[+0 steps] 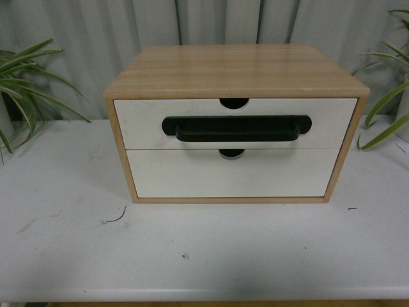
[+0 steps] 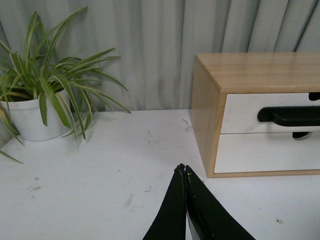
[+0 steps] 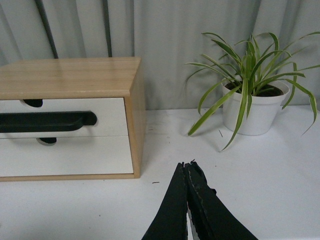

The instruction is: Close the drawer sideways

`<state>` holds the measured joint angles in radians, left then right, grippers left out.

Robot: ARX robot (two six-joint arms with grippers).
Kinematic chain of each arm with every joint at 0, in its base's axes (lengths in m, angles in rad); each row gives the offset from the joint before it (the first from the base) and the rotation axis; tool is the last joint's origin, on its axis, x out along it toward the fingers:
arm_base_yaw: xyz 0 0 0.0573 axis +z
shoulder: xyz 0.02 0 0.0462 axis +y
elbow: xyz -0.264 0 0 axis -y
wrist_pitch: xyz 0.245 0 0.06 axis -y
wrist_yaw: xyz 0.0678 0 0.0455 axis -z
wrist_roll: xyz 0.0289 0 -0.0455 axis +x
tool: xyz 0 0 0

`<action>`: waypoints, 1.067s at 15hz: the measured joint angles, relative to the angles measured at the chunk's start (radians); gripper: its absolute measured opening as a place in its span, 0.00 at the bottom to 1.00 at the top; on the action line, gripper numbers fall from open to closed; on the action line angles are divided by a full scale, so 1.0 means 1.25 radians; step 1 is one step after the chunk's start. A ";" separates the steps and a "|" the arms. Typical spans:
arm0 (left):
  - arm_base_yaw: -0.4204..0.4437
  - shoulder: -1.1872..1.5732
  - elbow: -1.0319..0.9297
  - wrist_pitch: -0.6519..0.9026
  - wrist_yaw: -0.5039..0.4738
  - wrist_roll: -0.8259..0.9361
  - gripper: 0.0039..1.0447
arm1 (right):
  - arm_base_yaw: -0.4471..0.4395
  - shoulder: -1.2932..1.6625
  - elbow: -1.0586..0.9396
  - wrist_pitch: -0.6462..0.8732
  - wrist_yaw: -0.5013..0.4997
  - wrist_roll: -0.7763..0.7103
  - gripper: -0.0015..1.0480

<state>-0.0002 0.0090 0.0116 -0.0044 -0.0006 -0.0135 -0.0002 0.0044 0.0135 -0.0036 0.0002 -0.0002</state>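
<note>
While both grippers wait pinched shut and empty, the drawer (image 1: 235, 123) sits at the top of the wooden box (image 1: 233, 70). Its long handle (image 1: 236, 128) runs side to side. From the box, the left gripper (image 2: 183, 169) and right gripper (image 3: 187, 164) look about equally near.
</note>
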 joint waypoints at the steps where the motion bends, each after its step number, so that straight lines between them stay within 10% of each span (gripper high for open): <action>1: 0.000 0.000 0.000 0.001 0.000 0.000 0.04 | 0.000 0.000 0.000 0.000 0.000 0.000 0.04; 3: 0.000 0.000 0.000 0.001 0.000 0.000 0.36 | 0.000 0.000 0.000 0.000 0.000 0.000 0.37; 6: 0.000 0.000 0.000 0.001 0.000 0.000 0.55 | 0.000 0.000 0.000 0.000 0.000 0.000 0.56; 13: 0.000 0.000 0.000 0.001 0.000 0.000 0.95 | 0.000 0.000 0.000 0.000 0.000 0.000 0.95; 16: 0.000 0.000 0.000 0.001 0.000 0.002 0.94 | 0.000 0.000 0.000 0.000 0.000 0.000 0.94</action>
